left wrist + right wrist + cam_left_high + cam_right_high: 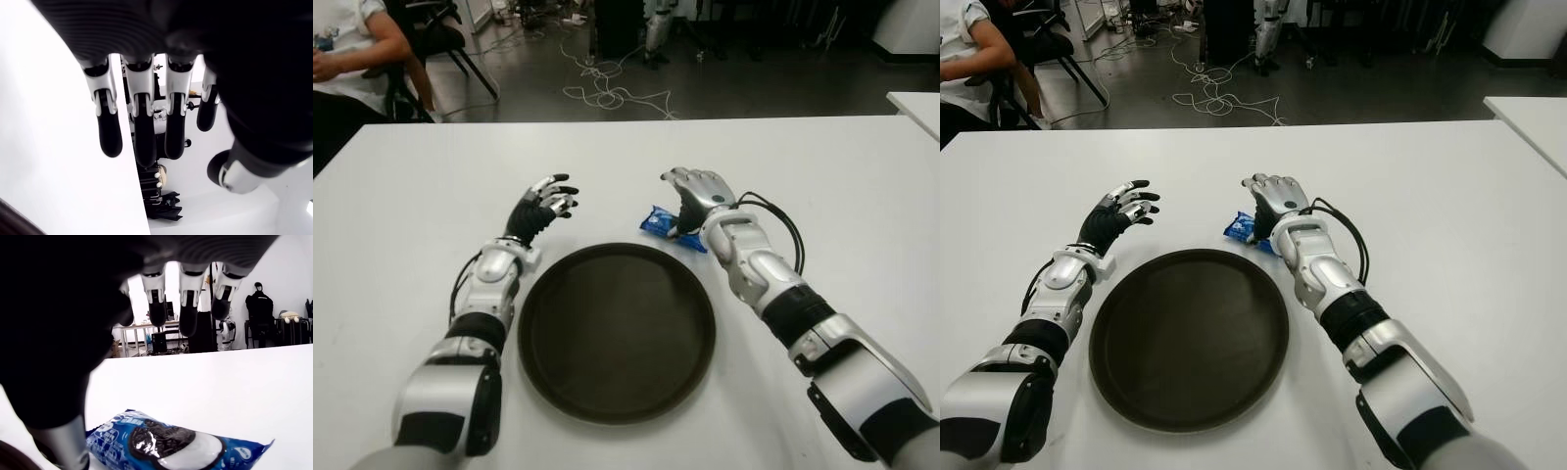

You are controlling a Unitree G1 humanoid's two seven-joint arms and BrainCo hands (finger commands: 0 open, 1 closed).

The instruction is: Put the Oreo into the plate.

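A blue Oreo packet (pixel 666 225) lies flat on the white table (pixel 822 186) just beyond the far right rim of the dark round plate (pixel 617 331). My right hand (pixel 695 196) hovers right over the packet (pixel 171 443) with its fingers (pixel 188 318) spread and nothing held; the thumb reaches down beside the packet's near end. My left hand (pixel 546 204) shows open at the plate's far left, above the table, its fingers (pixel 139 132) relaxed and holding nothing.
A seated person (pixel 352 59) is at the far left corner of the table. Cables (pixel 607 93) and chair legs lie on the floor beyond the table's far edge. Another white table corner (pixel 915 103) shows at the right.
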